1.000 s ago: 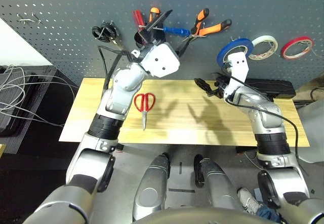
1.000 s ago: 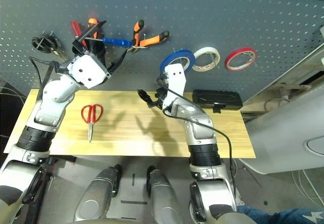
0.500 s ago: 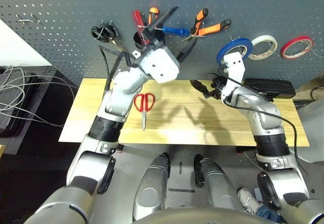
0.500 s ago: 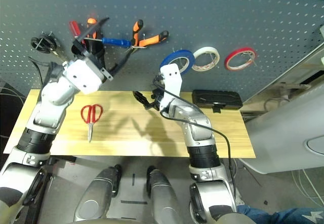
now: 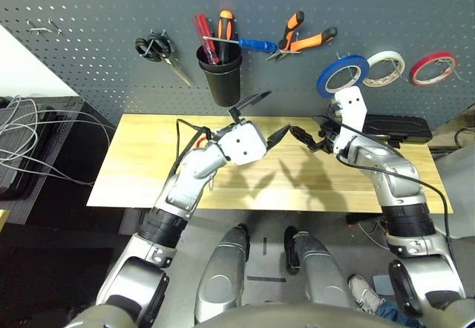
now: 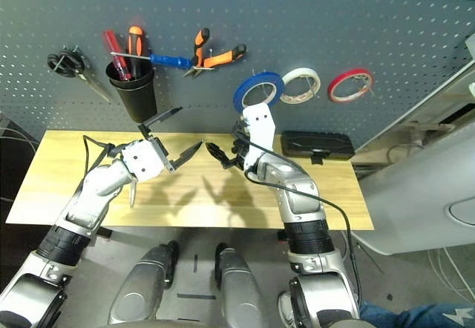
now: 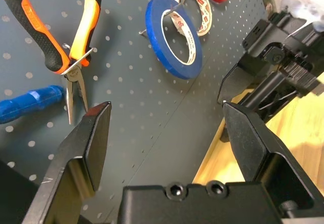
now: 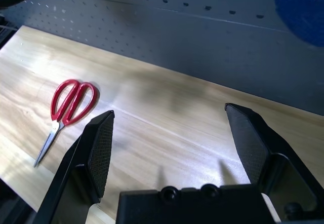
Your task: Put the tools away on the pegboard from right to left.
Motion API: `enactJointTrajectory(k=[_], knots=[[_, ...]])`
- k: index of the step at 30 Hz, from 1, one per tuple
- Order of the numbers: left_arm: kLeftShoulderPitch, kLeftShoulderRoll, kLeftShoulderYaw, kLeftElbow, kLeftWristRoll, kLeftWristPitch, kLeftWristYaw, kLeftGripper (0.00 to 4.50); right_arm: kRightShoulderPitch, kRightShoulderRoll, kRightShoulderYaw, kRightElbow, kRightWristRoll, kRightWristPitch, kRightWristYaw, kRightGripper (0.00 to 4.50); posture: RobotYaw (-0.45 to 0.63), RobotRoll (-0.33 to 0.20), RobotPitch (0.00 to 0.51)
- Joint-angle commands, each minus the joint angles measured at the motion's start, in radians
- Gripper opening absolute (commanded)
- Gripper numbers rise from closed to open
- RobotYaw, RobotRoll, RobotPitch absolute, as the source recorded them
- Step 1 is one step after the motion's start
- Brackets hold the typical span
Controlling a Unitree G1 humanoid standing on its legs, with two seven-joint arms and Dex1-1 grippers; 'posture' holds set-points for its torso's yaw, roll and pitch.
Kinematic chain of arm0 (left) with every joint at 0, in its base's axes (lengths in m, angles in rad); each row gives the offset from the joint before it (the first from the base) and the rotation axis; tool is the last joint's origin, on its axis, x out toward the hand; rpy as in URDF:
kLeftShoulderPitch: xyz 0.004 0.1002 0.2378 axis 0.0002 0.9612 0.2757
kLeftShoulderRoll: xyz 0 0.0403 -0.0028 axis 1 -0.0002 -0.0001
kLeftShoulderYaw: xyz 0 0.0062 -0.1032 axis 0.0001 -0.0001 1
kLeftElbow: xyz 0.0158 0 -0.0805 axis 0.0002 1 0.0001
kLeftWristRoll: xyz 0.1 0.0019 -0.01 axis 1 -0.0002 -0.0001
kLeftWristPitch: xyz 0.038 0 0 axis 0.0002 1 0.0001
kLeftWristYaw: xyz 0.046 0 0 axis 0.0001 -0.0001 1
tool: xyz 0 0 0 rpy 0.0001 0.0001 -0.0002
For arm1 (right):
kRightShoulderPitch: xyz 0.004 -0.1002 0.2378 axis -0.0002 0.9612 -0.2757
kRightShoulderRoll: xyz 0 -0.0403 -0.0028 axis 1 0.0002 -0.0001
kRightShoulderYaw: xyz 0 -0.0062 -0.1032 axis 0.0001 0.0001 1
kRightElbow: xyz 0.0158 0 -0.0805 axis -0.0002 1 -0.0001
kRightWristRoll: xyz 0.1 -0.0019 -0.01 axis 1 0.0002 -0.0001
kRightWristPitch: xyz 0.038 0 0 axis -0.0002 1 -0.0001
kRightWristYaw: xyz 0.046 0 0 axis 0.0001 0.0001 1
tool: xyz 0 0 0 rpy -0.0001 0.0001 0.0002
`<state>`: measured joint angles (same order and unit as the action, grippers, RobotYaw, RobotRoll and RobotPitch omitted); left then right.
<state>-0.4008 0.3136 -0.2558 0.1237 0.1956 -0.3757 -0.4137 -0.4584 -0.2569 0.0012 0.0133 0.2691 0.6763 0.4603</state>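
On the pegboard (image 5: 89,16) hang the blue tape ring (image 5: 343,74), the orange-and-black pliers (image 5: 300,37) and the blue-handled screwdriver (image 5: 252,44). The red-handled scissors (image 8: 71,102) lie flat on the wooden table, largely under my left forearm in the head views. My left gripper (image 5: 278,111) hovers open and empty over the middle of the table, pointing at the pegboard. Its wrist view shows the pliers (image 7: 76,36) and the blue tape ring (image 7: 174,36). My right gripper (image 5: 304,133) is open and empty just right of it, below the blue ring.
A black cup (image 5: 220,72) with red and orange screwdrivers hangs left of the blue screwdriver. Black-handled scissors (image 5: 154,48) hang further left. White tape (image 5: 386,68) and red tape (image 5: 435,68) hang right of the blue ring. A black case (image 5: 393,128) lies at the table's back right.
My left arm has dropped from the pegboard by the cup and blue screwdriver to a lower spot still well above the table, gripper still open. The screwdriver stays hanging. My right gripper shifted slightly.
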Motion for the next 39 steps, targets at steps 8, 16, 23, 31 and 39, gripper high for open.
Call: enactJointTrajectory(k=[8, 16, 23, 31, 39], knots=[[0.033, -0.005, 0.036, 0.008, -0.015, -0.006, 0.035, 4.48, -0.057, 0.091, -0.052, -0.003, 0.085, 0.055, -0.050, 4.50, 0.11, 0.000, 0.249], [0.051, -0.005, 0.089, 0.049, 0.004, 0.074, 0.084, 4.48, -0.056, 0.075, -0.037, 0.014, 0.069, 0.044, -0.047, 4.50, 0.12, 0.000, 0.245], [0.062, -0.004, 0.100, 0.219, -0.016, 0.221, 0.071, 4.48, -0.048, 0.049, -0.004, 0.016, 0.040, 0.035, -0.048, 4.50, 0.11, 0.000, 0.247], [0.046, 0.018, 0.096, 0.362, -0.019, 0.241, 0.012, 4.48, 0.016, -0.006, 0.070, -0.029, 0.004, 0.034, -0.009, 4.50, 0.10, 0.000, 0.264], [-0.096, 0.013, 0.133, 0.685, -0.012, 0.268, 0.088, 4.48, 0.055, -0.030, 0.099, -0.074, -0.008, 0.067, -0.001, 4.50, 0.08, 0.000, 0.289]])
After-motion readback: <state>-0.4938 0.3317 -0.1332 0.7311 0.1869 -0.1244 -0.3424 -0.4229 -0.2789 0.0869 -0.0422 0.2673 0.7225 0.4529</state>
